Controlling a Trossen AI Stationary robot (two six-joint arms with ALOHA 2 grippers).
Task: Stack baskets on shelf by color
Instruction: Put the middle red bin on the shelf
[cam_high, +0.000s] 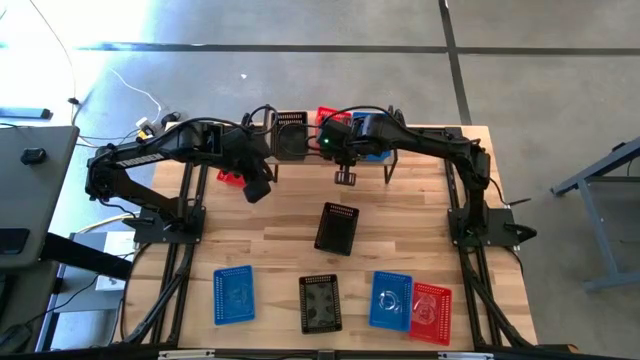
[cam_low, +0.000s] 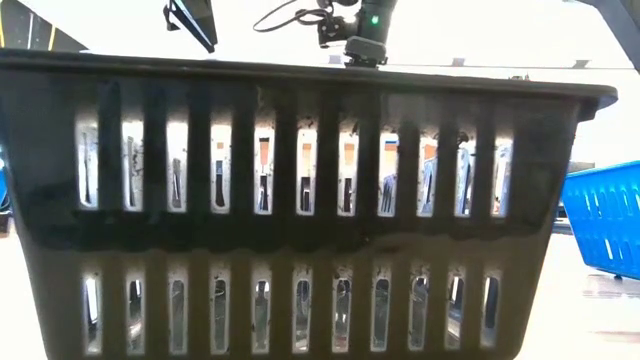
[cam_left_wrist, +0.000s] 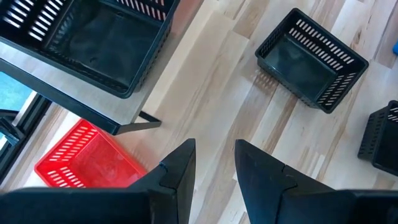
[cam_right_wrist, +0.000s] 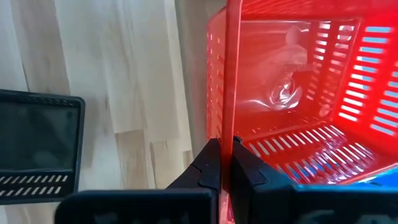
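We judge the task partly done: a black basket (cam_high: 290, 133) sits on the shelf (cam_high: 262, 158), and the right gripper (cam_right_wrist: 225, 163) is clenched on the wall of a red basket (cam_right_wrist: 298, 93) above it, over a blue one. The left gripper (cam_left_wrist: 214, 163) hangs released and empty beside the shelf, while five baskets wait on the table (cam_high: 270, 250), including the centre black basket (cam_high: 336, 228). A red basket (cam_high: 230, 178) under the shelf is mostly hidden, and the low view is blocked by a near black basket (cam_low: 300, 200).

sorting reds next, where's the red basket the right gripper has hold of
In the high view the red basket sits on the shelf at the table's far edge, right of the black basket, its wall pinched in the right gripper.
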